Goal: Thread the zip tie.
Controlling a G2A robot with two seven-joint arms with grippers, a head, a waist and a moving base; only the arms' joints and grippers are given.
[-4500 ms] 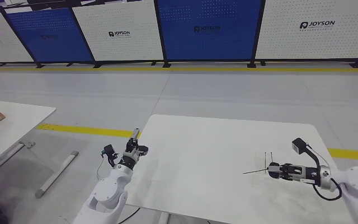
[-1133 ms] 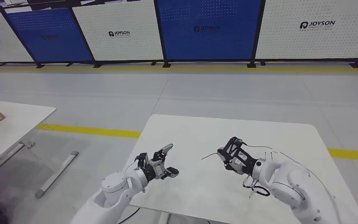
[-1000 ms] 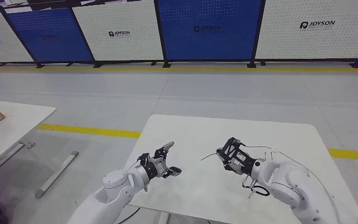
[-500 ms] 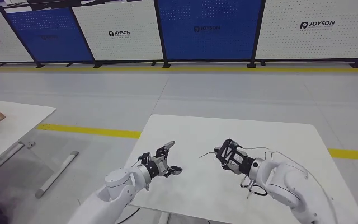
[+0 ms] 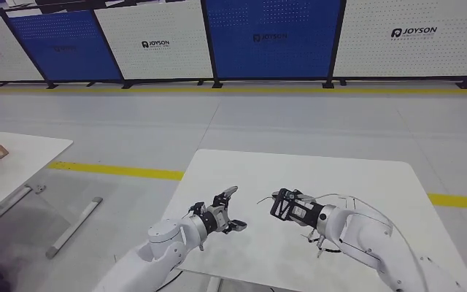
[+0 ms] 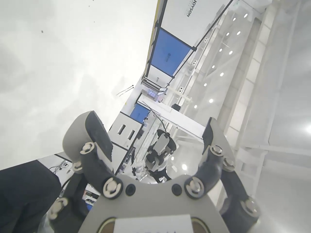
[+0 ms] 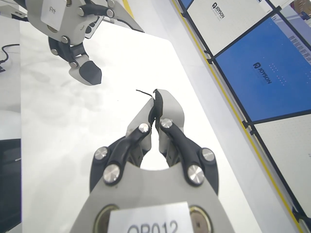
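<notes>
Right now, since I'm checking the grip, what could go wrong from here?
The right gripper pinches the zip tie with only a short, curved tip showing past its fingertips; it could slip or bend away. The left gripper stands open and apart from the zip tie; closing now would likely miss it.

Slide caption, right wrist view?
Right gripper shut on a black zip tie, tip toward the open left gripper, over the white table.

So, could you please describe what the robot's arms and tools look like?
The left arm and right arm have smooth white shells. The left tool and right tool are silver-grey metal with black linkages, round silver rivets and black pads; each base bears a white label. A thin black cable loops by the right wrist.
</notes>
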